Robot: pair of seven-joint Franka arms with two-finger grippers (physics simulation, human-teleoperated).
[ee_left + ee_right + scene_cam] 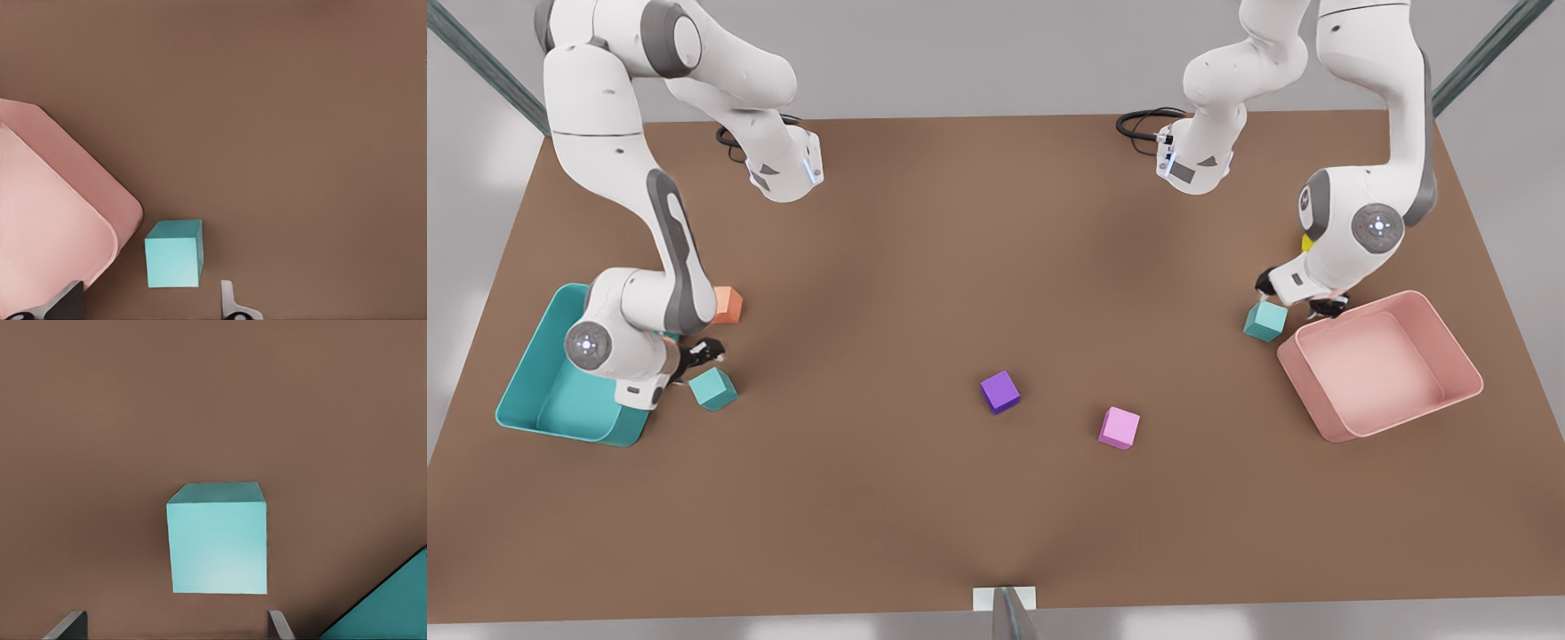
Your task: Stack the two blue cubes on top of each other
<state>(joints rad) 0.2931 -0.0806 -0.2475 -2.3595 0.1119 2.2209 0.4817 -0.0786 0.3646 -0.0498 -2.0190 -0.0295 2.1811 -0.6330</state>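
both cubes approached, nothing stacked yet

the left gripper (1303, 298) hangs low by the pink bin at the front view's right, its fingers (230, 301) spread wide and holding nothing. one teal cube (173, 254) sits on the table just ahead of them, not yet between them, close beside the rounded corner of the pink bin (60, 220). the right gripper (701, 354) hovers at the front view's left next to the teal bin (534, 356), likewise released, its fingers (67, 625) standing apart with the other teal cube (217, 540) lined up ahead of the gap, resting on the table.

judging by this, the task is at its start: both cubes lie on the table, well apart at opposite sides, neither lifted. a grasp, a carry across the table and a placement all remain.

the cubes are matte, sharp-edged, evenly coloured, with flat faces that should suit a pinch and give a stable top to stack on. the table (996, 498) is plain brown and smooth. both bins are shallow, thin-walled trays with rounded corners. an orange cube (727, 305), a purple cube (1000, 391) and a pink cube (1119, 428) share the same shape.
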